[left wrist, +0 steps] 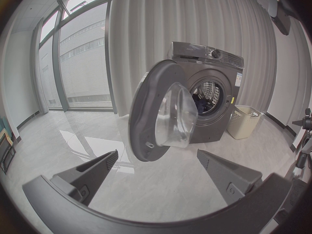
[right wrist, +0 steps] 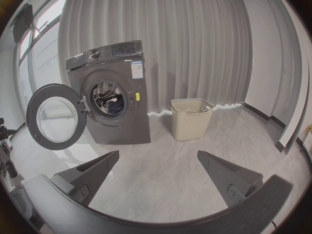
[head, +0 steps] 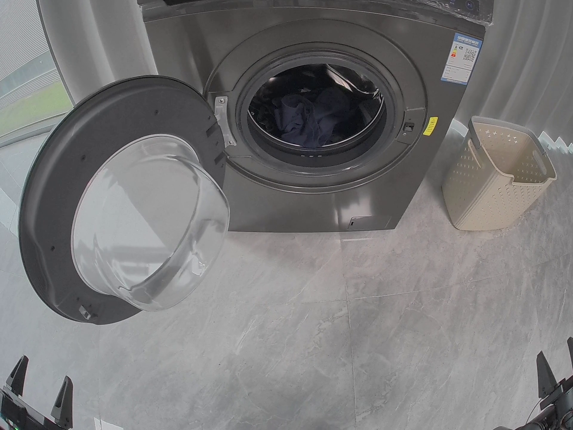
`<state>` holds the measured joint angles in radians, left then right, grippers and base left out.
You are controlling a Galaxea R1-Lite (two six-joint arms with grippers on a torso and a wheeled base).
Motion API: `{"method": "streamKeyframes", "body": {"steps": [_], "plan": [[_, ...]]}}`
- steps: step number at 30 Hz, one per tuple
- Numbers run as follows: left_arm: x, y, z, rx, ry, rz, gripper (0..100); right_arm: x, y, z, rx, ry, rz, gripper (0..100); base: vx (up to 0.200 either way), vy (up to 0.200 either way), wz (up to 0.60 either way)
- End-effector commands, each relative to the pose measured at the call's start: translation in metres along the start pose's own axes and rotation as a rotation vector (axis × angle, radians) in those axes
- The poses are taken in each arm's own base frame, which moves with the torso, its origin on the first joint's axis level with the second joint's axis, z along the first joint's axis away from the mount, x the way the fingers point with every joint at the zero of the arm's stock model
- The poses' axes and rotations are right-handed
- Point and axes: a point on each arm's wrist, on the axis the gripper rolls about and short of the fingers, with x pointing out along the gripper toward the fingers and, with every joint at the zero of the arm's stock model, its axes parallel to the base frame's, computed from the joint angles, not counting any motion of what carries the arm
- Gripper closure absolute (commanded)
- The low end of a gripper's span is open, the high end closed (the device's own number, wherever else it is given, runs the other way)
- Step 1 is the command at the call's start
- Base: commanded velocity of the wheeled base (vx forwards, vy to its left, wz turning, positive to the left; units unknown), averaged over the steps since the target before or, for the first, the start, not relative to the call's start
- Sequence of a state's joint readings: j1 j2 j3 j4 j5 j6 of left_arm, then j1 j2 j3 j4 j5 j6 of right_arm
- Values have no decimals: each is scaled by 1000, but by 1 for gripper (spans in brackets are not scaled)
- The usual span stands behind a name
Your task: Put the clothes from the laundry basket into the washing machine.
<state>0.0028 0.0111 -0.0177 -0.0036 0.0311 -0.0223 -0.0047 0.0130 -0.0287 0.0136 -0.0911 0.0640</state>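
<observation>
A dark grey washing machine [head: 334,168] stands ahead with its round door [head: 119,204] swung wide to the left. Dark blue clothes [head: 307,117] lie inside the drum [head: 316,108]. The beige laundry basket [head: 498,174] stands on the floor right of the machine, and nothing shows inside it. My left gripper [head: 39,383] sits low at the bottom left, open with nothing between its fingers. My right gripper [head: 558,368] sits low at the bottom right, open and holding nothing. Both are well back from the machine. The wrist views show the machine [left wrist: 211,95] [right wrist: 110,95] and basket [left wrist: 243,121] [right wrist: 191,117] farther off.
Grey tiled floor [head: 358,329] stretches between the grippers and the machine. The open door juts out over the floor on the left. Pleated curtains [right wrist: 195,49] hang behind the machine, and a tall window [left wrist: 84,56] stands to the left.
</observation>
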Motion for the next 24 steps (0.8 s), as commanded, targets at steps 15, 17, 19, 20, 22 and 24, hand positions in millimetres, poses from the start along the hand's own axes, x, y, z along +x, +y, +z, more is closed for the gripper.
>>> {"method": "streamKeyframes", "body": {"steps": [15,17,19,20,22,24], "plan": [[0,0,-5,10,7,-1,0,0,3,-7,-89,25,138,0,0,200,0],[0,0,-5,10,7,-1,0,1,2,-7,-83,30,135,0,0,200,0],[0,0,-5,10,7,-1,0,1,2,-7,-80,14,122,0,0,0,0],[0,0,-5,10,7,-1,0,1,2,-7,-80,14,122,0,0,0,0],[0,0,-5,7,6,-2,0,1,2,-7,-78,14,120,0,0,0,0],[0,0,-5,9,7,-1,0,1,2,-7,-77,14,120,0,0,0,0]]}}
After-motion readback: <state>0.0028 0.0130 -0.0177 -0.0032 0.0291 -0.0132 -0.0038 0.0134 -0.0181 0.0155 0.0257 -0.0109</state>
